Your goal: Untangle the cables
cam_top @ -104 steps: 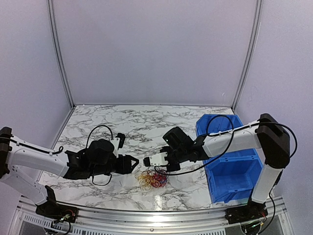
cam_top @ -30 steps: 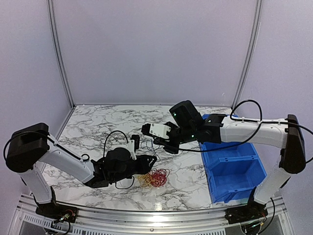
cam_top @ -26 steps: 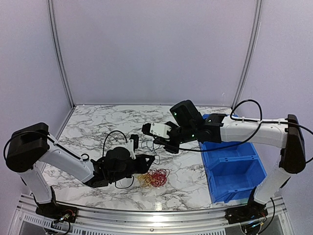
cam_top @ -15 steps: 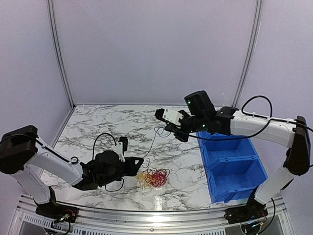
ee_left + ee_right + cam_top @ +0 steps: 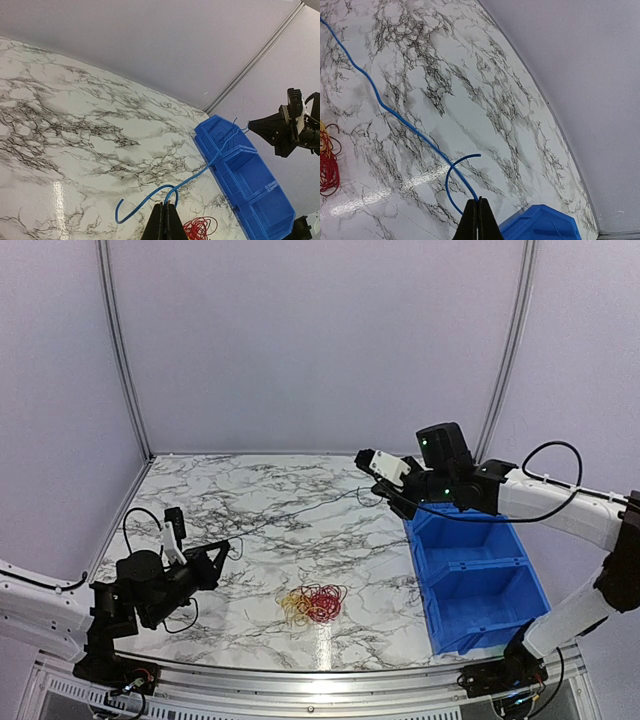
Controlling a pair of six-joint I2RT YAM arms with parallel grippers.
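Across veined marble (image 5: 470, 75), a thin blue cable (image 5: 382, 105) stretches.

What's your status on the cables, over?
Left gripper shut, right gripper shut, each gripping the blue cable near an end. Cable strung between them, apart from the red-yellow bundle on the table. Nothing in the way.
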